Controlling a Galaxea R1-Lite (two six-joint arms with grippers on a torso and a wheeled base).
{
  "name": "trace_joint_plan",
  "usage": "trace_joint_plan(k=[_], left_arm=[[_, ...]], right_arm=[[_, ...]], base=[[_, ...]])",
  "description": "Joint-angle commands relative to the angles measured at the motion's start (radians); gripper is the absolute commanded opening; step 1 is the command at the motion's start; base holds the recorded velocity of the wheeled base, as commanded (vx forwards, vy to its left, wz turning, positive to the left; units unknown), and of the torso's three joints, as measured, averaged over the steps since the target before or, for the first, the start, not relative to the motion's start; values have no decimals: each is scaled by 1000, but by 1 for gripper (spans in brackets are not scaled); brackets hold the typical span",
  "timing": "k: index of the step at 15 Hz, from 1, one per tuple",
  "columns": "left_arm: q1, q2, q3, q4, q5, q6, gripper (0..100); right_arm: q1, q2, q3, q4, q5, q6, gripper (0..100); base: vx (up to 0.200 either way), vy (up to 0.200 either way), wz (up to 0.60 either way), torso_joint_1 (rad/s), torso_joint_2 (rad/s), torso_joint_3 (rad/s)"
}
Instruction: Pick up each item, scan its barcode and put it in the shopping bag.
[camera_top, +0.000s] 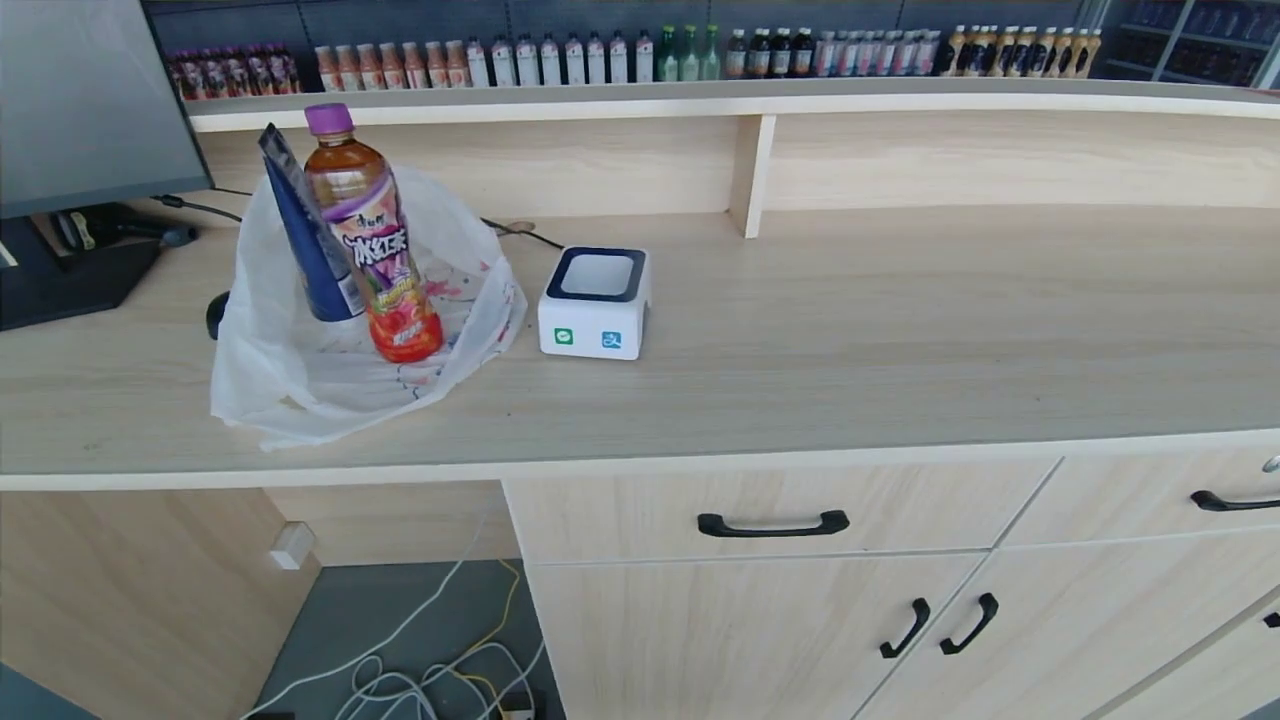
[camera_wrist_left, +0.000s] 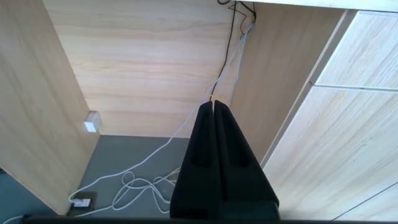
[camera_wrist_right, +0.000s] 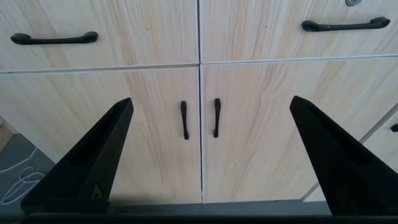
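On the counter's left stands a white plastic shopping bag (camera_top: 290, 380), slumped open. Inside it a purple-capped iced tea bottle (camera_top: 370, 235) stands upright beside a tall dark blue pouch (camera_top: 310, 235). Just right of the bag sits the white box scanner (camera_top: 595, 303) with a dark-rimmed window on top. My left gripper (camera_wrist_left: 214, 107) is shut, fingers pressed together, holding nothing, down below the counter facing the open recess with cables. My right gripper (camera_wrist_right: 210, 106) is open and holds nothing, in front of the cabinet doors (camera_wrist_right: 199, 130).
A monitor (camera_top: 90, 100) and a dark device stand at the counter's far left. A raised back shelf with a divider (camera_top: 752, 170) runs behind the counter. Cabinet drawers with black handles (camera_top: 772, 524) sit below; loose cables (camera_top: 430, 670) lie on the floor in the recess.
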Motion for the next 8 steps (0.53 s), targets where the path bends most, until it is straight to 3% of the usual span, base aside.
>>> trace_joint_plan(k=[1,8], left_arm=[[0,0,0,0,0,0,0],[0,0,0,0,0,0,0]], right_arm=[[-1,1,0,-1,0,-1,100],[-1,1,0,-1,0,-1,100]], base=[[0,0,0,0,0,0],[0,0,0,0,0,0]])
